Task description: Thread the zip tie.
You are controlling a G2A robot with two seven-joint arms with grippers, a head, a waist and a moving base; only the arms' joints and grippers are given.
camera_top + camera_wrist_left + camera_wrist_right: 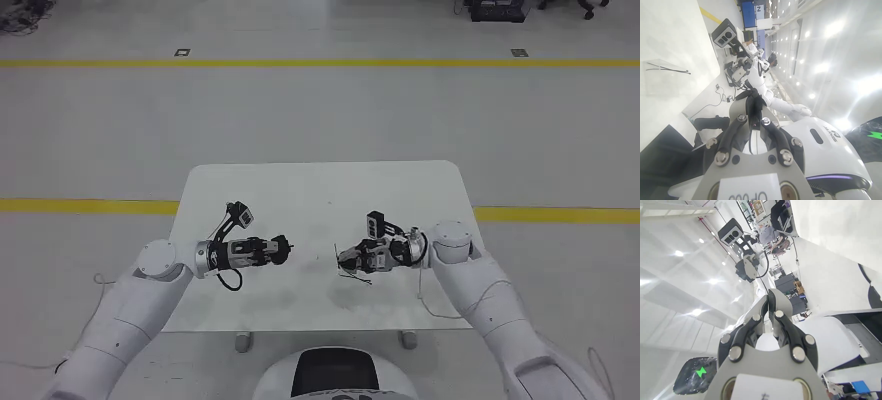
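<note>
Two thin black plastic zip ties (674,70) lie crossed on the smooth white table (320,190), just beside the right gripper (344,262). Its ribbed pads (771,306) are pressed together, with another zip tie held between them. The left gripper (287,246), well apart, is closed too. The floor (320,110) is pale and glossy, with yellow lines (300,63).

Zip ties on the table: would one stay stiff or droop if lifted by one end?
Probably droops somewhat: each zip tie is a long, very thin strip. Likely very light, so a nudge could skid it across the smooth table. Lying flat, it may be hard to pinch.
</note>
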